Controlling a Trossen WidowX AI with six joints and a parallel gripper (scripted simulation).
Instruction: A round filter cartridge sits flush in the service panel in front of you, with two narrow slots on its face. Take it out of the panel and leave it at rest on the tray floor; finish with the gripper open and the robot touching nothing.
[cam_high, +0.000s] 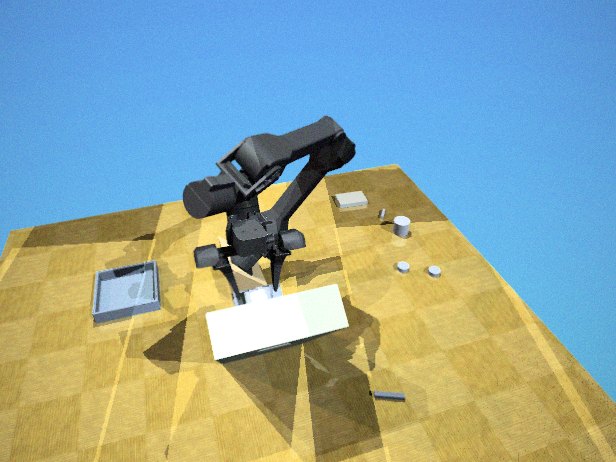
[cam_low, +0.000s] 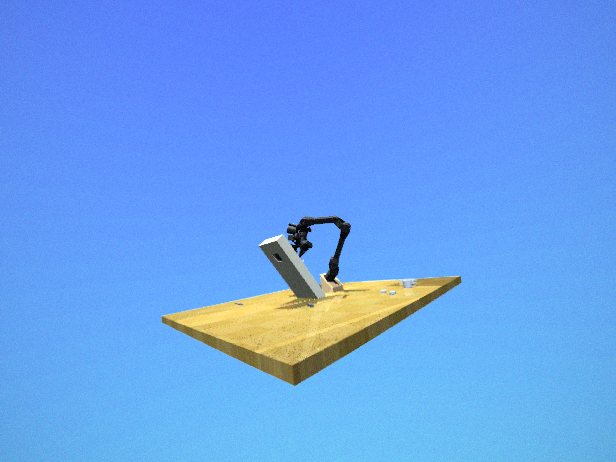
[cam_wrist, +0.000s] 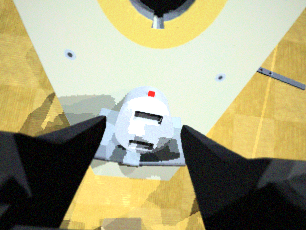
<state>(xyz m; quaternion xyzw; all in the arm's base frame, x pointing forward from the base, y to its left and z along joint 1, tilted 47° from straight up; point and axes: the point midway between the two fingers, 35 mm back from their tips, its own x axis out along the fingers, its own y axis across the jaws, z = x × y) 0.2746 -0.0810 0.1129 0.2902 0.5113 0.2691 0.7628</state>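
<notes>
Gripper (cam_high: 256, 292) (cam_low: 301, 255) (cam_wrist: 144, 125): open, nothing held. Fingers stand apart, one on each side of the cartridge (cam_high: 257, 296) (cam_wrist: 145, 128), at the ledge end of the panel (cam_high: 275, 320) (cam_low: 295, 272) (cam_wrist: 200, 60). Finger contact with the cartridge or panel: cannot tell.

Cartridge: out of the panel's hole (cam_wrist: 162, 4), at the ledge (cam_high: 235, 298) (cam_wrist: 103, 150) on the panel's face. Both slots and a red mark visible in wrist view. Hole dark, ringed in yellow (cam_wrist: 117, 27).

Panel leans on the table (cam_high: 65, 400) (cam_low: 270, 340). Tray (cam_high: 126, 316): left of the panel in top view, well apart; cartridge not in it. Bar (cam_high: 389, 396) (cam_wrist: 287, 81): lower right of the panel, top view. Cylinder (cam_high: 401, 227): upper right of the panel, same view.
</notes>
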